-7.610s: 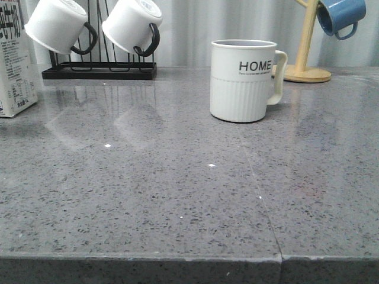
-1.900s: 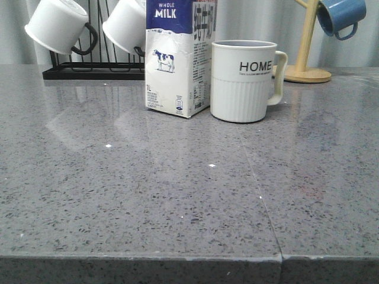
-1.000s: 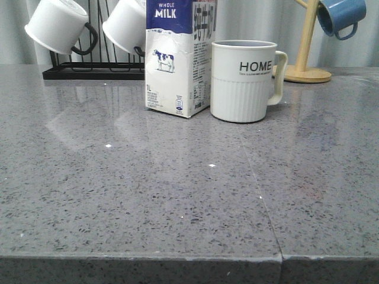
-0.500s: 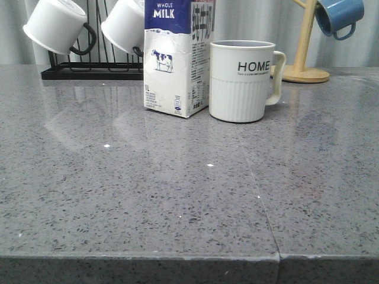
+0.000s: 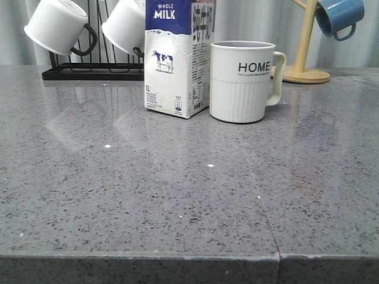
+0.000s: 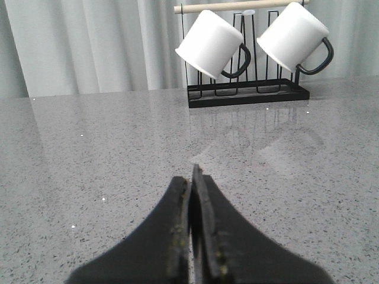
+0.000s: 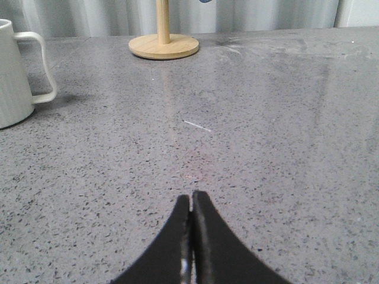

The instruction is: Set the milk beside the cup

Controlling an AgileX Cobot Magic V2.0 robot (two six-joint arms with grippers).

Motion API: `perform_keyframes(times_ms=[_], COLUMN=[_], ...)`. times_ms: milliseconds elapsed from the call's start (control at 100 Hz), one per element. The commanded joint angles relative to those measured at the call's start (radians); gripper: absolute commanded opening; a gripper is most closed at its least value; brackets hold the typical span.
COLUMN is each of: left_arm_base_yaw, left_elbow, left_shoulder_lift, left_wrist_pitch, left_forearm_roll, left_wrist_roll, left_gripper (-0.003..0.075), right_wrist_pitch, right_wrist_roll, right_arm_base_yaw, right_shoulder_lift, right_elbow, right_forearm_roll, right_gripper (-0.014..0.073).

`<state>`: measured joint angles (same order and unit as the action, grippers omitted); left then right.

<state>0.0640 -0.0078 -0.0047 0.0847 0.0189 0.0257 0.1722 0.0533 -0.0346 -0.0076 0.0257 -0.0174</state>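
Milk (image 5: 177,56) stands upright on the grey counter (image 5: 177,195) just beside the cup (image 5: 243,80), on its left. Left gripper (image 6: 192,177) and right gripper (image 7: 190,204) have their jaws pressed together, holding nothing.

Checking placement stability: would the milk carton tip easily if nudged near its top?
Probably: the milk stands taller than the cup on a narrow base. The glossy counter might let it slide instead. Its weight cannot be judged.

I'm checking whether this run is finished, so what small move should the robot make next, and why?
Probably none beyond keeping both arms parked. The milk stands upright right beside the cup on the counter, and the left gripper and right gripper are shut, empty and away from both.
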Motion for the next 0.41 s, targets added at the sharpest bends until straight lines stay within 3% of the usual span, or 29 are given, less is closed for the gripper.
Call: perform_keyframes(times_ms=[0,400], left_arm_base_yaw=[-0.004,-0.004], left_elbow=[0.062,0.062], left_shoulder_lift=[-0.031,-0.031], left_wrist_pitch=[-0.085,-0.085], left_forearm_roll=[0.0,0.0], left_wrist_roll=[-0.01,-0.01], left_gripper=[-0.002,-0.002], right_wrist_pitch=[-0.099,-0.111], right_wrist_roll=[-0.009,-0.009], right_arm_base_yaw=[-0.007,-0.007], right_shoulder_lift=[-0.026,-0.026], right_elbow=[-0.016,-0.016], right_forearm_roll=[0.002,0.002], right_gripper=[-0.0066,-0.0066])
